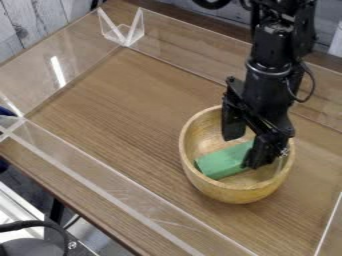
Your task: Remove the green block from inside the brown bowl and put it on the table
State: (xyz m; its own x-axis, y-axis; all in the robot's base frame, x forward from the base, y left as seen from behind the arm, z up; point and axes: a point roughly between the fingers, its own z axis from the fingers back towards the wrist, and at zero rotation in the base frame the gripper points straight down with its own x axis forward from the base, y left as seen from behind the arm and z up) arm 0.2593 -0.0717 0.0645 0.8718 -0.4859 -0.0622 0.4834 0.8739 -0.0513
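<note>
The brown bowl (201,175) sits on the table (120,110) at the right front. Inside it lies the green block (222,162), tilted against the bowl's inner wall. My black gripper (249,142) reaches down into the bowl, open, with one finger toward the back of the bowl and the other at the block's right end. The block's right end is partly hidden behind the right finger. Nothing is lifted; the block rests in the bowl.
Low clear acrylic walls (80,150) border the tabletop on the left, front and back. A clear acrylic corner piece (123,28) stands at the back left. The wood surface stretches left of the bowl.
</note>
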